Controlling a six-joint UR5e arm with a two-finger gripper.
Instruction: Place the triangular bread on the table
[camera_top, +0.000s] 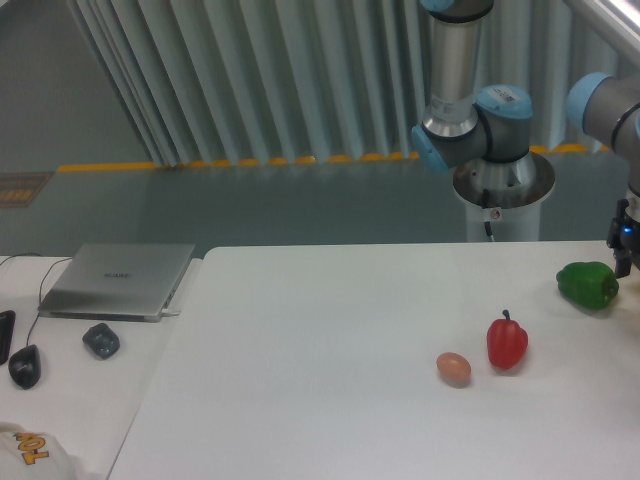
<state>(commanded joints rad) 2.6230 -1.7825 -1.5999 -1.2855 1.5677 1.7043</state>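
The triangular bread does not show in this view; it is hidden or out of frame. The white table (320, 330) fills the lower middle and right. My gripper (626, 245) is at the far right edge, just above and to the right of a green pepper (588, 285). Only a dark part of the gripper with a small blue light shows. Its fingers are cut off by the frame edge, so I cannot tell whether it is open, shut or holding anything.
A red pepper (507, 343) and a small brown egg (453, 369) lie on the table's right half. On the adjoining desk at left are a grey laptop (120, 280), a black mouse (25, 366) and a dark grey lump (101, 341). The arm's base (500, 190) stands behind the table.
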